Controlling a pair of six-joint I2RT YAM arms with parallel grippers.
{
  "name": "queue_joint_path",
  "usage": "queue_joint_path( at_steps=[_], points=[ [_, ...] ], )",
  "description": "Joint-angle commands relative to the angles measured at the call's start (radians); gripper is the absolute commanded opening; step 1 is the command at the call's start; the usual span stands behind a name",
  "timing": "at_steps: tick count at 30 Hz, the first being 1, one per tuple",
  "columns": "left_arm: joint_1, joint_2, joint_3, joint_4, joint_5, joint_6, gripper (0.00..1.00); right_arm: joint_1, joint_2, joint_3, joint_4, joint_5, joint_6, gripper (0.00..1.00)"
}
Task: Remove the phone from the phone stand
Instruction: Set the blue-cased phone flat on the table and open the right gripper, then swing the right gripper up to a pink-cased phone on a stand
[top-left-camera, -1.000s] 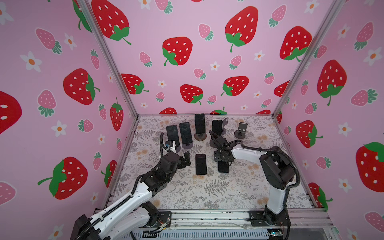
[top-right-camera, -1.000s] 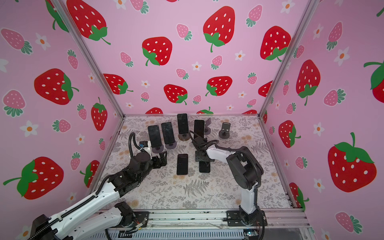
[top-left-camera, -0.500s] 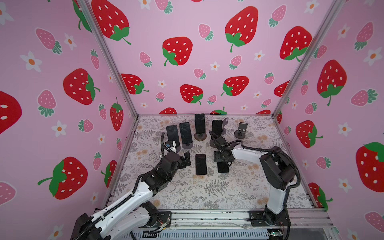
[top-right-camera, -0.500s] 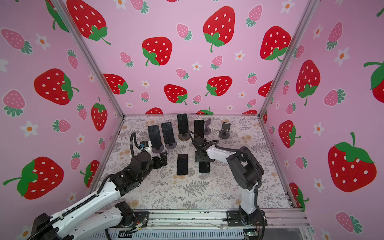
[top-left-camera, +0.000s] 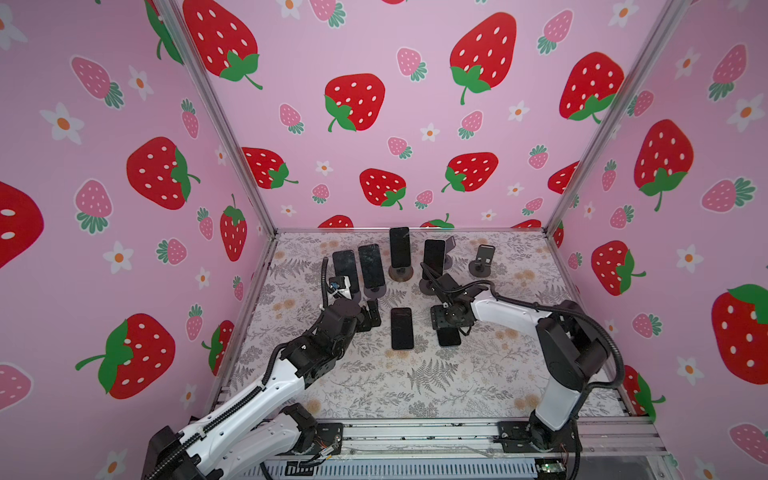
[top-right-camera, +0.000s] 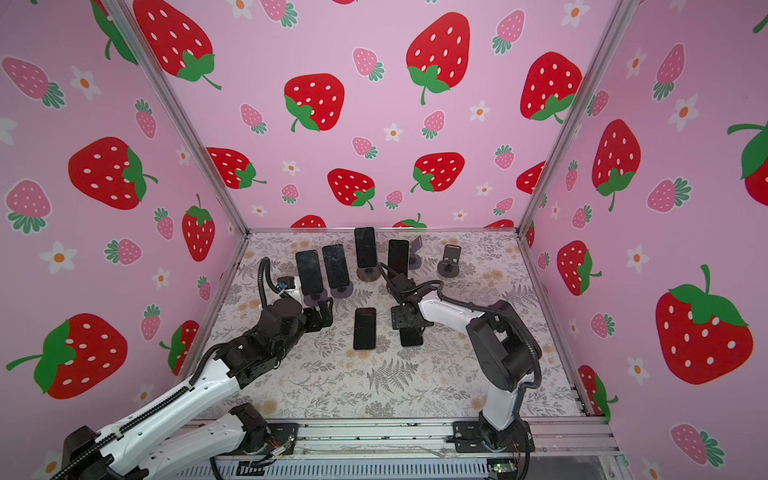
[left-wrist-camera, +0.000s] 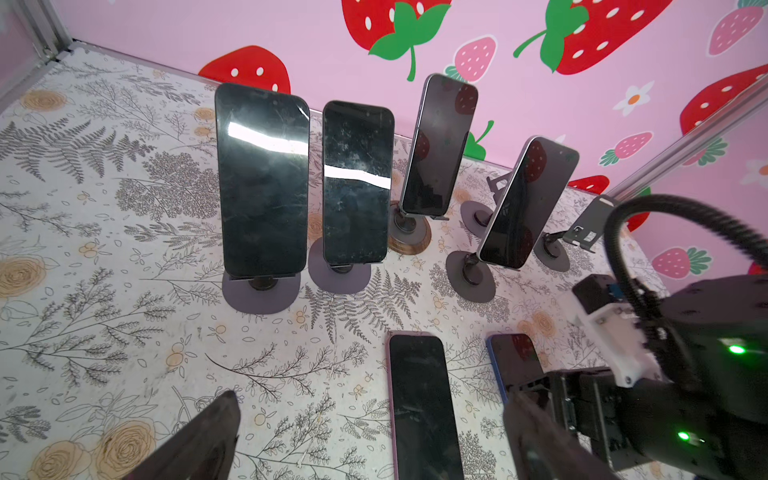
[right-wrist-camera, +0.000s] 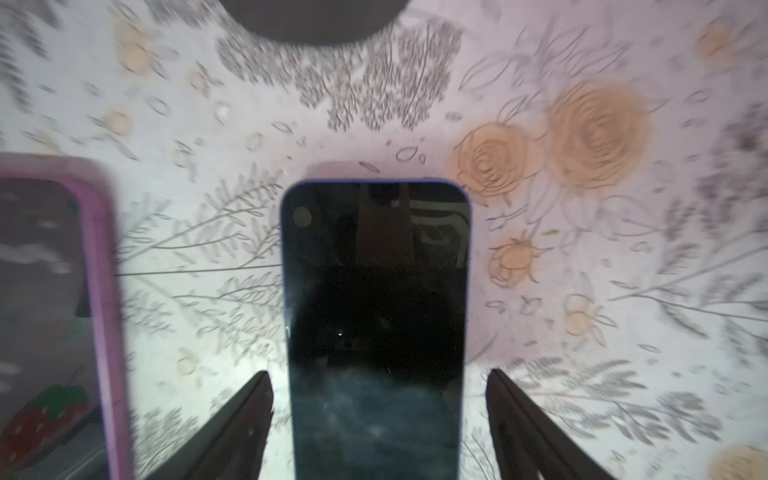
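step: looks like release; right hand wide, straddling blue phone flat on tabletop, no contact
left hand: wide, empty
next: probably grab stand phone, upper left; lift clear of the lip

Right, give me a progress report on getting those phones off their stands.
Done: the purple-cased phone and the blue phone lie flat on the table, and two stands are bare, including the right-hand stand. In hand: the right tool sits open over the blue phone, clear of both edges; the left tool is open and empty. Left: four phones on stands, from the leftmost phone to the rightmost phone.
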Motion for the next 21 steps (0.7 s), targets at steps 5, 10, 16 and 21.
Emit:
queue_joint_path(
  at_steps=[5, 10, 16, 21],
  points=[
    [0.004, -0.056, 0.132, -0.165, -0.089, -0.022, 1.0, -0.031, -0.296, -0.027, 0.094, 0.066, -0.061, 0.84],
    [0.003, -0.117, 0.161, -0.234, -0.137, -0.008, 1.0, -0.055, -0.36, -0.015, 0.171, 0.124, -0.114, 0.85],
    [0.003, -0.176, 0.179, -0.26, -0.188, 0.089, 1.0, -0.067, -0.299, 0.056, 0.212, 0.114, -0.091, 0.99],
    [0.005, -0.214, 0.143, -0.239, -0.23, 0.131, 0.99, -0.075, -0.212, 0.115, 0.206, 0.088, -0.059, 1.0]
  ],
)
